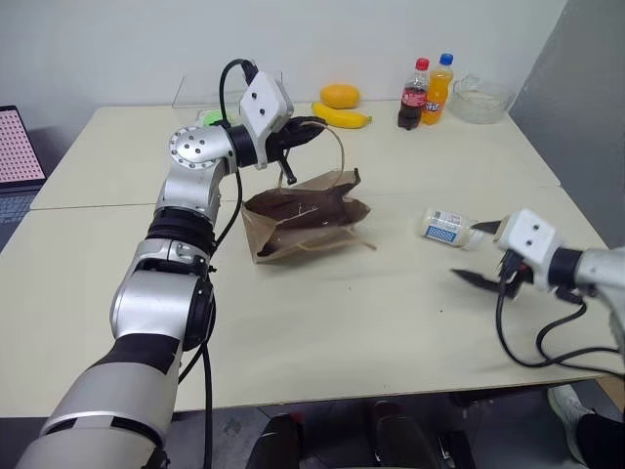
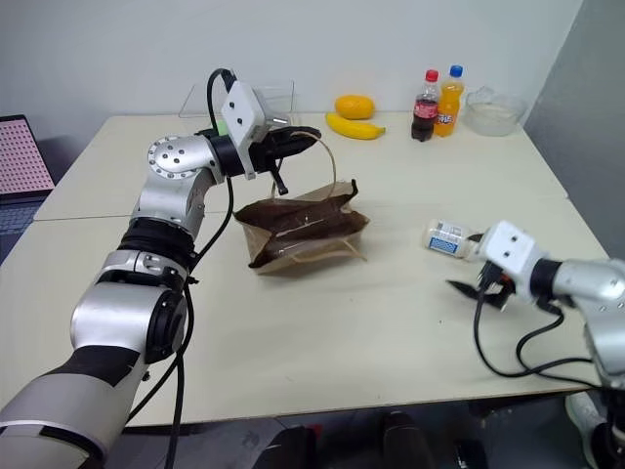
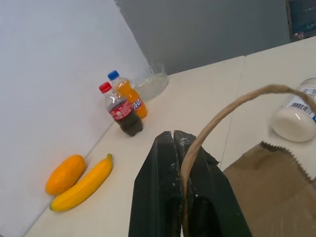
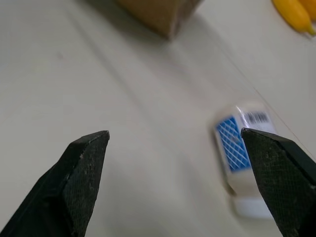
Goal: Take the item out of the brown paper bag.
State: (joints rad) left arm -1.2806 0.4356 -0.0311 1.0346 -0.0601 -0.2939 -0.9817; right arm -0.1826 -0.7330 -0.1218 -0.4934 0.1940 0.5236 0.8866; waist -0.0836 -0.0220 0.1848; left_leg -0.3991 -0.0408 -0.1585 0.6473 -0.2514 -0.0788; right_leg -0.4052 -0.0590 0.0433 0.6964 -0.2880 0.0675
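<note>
The brown paper bag [image 1: 305, 221] lies creased and tipped on the table's middle. My left gripper [image 1: 311, 127] is above it, shut on one tan loop handle [image 3: 232, 106], which bows up in a loose arc. The item [image 1: 449, 227], a stubby whitish bottle with a blue-and-white label, lies on its side on the bare table to the right of the bag, outside it. My right gripper [image 1: 479, 252] hovers just right of and nearer than the bottle, open, nothing between its fingers. In the right wrist view the bottle [image 4: 237, 153] lies ahead, near one fingertip.
At the table's back stand a cola bottle [image 1: 414, 95], an orange soda bottle [image 1: 439, 90] and a clear bowl [image 1: 480, 98]. A banana [image 1: 342, 115] and an orange fruit [image 1: 340, 95] lie behind the bag. A pink screen [image 1: 18, 147] sits far left.
</note>
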